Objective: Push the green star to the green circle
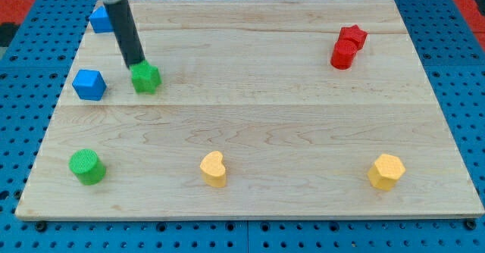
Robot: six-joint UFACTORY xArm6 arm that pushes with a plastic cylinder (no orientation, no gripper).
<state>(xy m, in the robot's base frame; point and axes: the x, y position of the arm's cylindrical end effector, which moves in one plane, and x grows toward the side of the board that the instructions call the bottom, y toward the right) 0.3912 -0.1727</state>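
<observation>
- Jaws do not exist on this arm, so nothing is open, closed or held; the arm ends in a straight dark rod, and my tip [137,62] rests at the top edge of the green star [145,78], touching it or nearly so
- Above my tip the rod leans up toward the view's top left and crosses in front of the upper blue block [100,20], which sits near the table's [265,124] top-left corner
- On the left part of the table lies the green star, just to the right of the lower blue block [89,84], with a narrow gap between them
- Near the bottom-left corner stands the green circle [86,167], well apart from the green star, below it and a little to the left
- At the view's upper right a red star [353,35] and a red cylinder [343,54] sit touching each other
- Along the bottom a yellow heart [214,168] sits left of centre and a yellow hexagon [386,170] lies toward the right
</observation>
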